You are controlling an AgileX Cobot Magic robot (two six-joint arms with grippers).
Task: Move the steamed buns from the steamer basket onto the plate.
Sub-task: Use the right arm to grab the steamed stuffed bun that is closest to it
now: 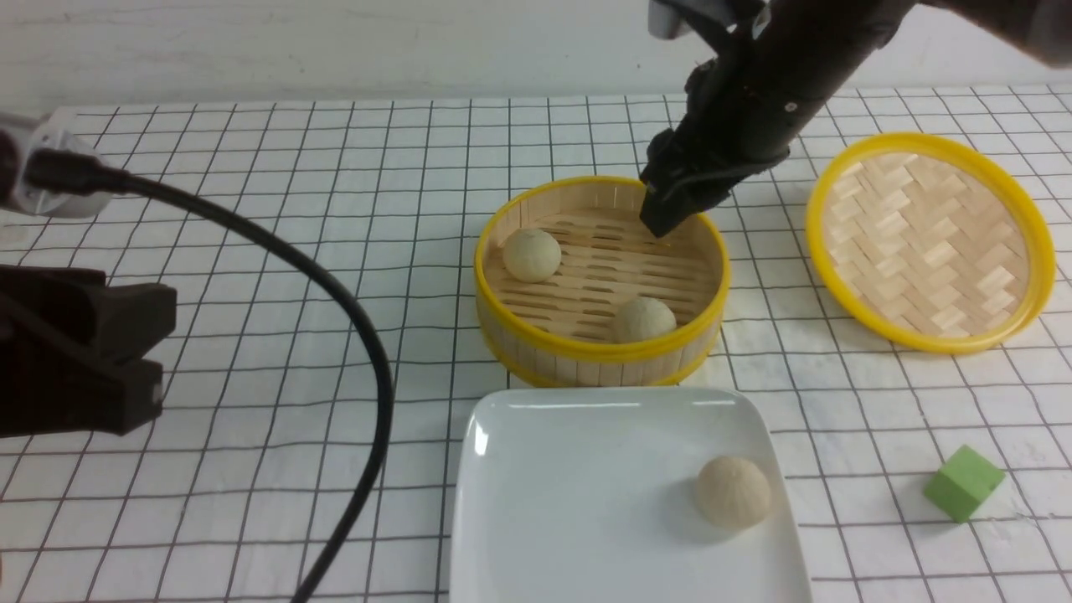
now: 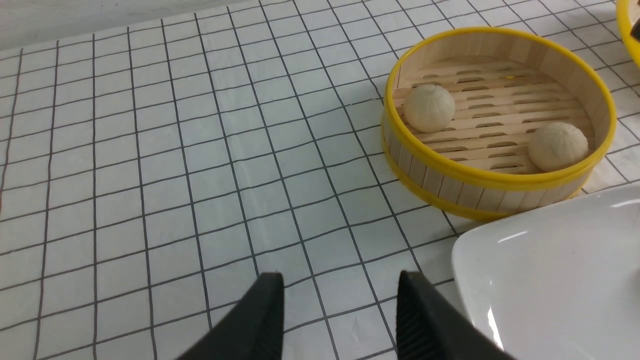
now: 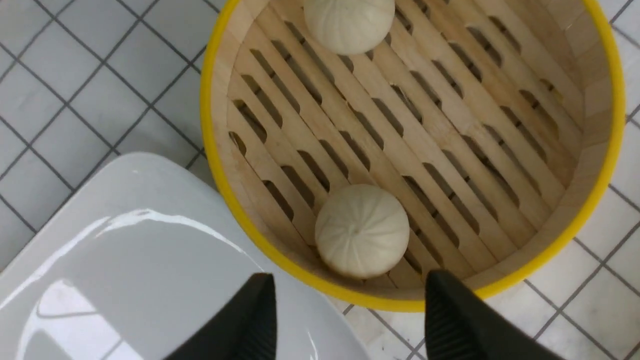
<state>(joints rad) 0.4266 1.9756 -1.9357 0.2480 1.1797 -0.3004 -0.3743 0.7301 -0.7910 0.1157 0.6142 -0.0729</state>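
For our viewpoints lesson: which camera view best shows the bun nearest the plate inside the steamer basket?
The right wrist view: the bun is close, from above, pleats plain. The front view shows it small, base hidden by the steamer basket wall; the left wrist view, nearly whole but farther off.

The steamer basket [image 1: 586, 362] holds 2 steamed buns [image 1: 531, 254]; the plate [image 1: 569, 486] holds 1.

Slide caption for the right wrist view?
Open right gripper above round bamboo steamer basket holding two beige buns, beside white plate.

Gridded white table [image 1: 251, 209]: steamer basket [image 1: 586, 364], plate [image 1: 569, 494], lid [image 1: 930, 243], green cube [image 1: 963, 483].
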